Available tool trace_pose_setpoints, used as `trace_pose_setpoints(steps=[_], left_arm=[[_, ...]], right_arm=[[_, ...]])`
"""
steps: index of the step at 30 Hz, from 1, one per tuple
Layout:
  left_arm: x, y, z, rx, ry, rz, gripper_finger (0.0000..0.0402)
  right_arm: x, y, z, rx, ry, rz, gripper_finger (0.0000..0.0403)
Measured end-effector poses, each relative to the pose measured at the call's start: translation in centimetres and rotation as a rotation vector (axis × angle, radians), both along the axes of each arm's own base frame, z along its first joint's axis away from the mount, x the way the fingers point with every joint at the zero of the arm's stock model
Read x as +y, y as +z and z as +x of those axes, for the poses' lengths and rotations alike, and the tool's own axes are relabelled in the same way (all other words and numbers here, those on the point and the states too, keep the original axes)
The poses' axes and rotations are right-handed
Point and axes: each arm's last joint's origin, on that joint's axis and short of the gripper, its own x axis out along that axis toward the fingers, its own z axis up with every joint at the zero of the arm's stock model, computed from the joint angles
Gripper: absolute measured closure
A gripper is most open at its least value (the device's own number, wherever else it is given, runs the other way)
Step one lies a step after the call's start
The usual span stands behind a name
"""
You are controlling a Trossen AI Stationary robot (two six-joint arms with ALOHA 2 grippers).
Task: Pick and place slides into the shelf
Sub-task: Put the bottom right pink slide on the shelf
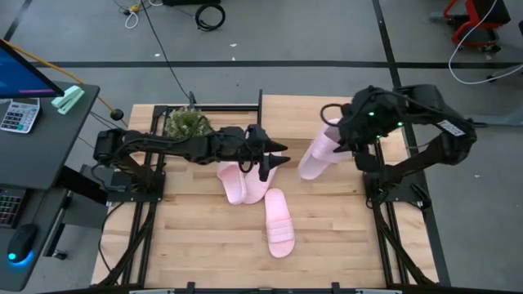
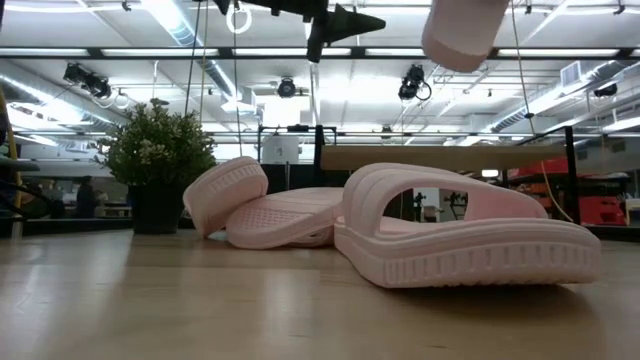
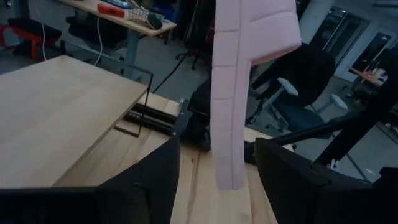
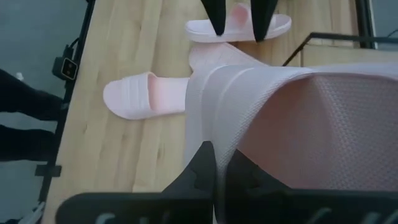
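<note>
Pink slide [image 1: 317, 155] hangs pinched in my right claw [image 1: 343, 135] at upper right; I'd hand it over to the spread left claw [image 1: 274, 162].

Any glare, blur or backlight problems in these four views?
Low view: bright ceiling strip lights backlight the left gripper into a silhouette; the near slide stays readable. Left wrist view: the slide hanging ahead is soft, as is the room behind. Right wrist view: the held slide fills the lower right of the frame, close and blurred. High view: even light, faint shadows on the table.
</note>
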Motion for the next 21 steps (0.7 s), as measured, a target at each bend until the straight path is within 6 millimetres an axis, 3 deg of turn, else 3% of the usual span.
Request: trace_pose_setpoints(steps=[8,21], left_arm=[[0.0,-0.7,0.4,0.019,0.000,0.004,0.0164],[0.0,-0.8,0.4,0.022,-0.001,0.007,0.0141]], right_arm=[[-0.3,-0.7,2.7,-0.015,0.034,-0.024,0.0395],[-0.9,-0.3,3.2,-0.087,-0.001,-0.030,0.0395]])
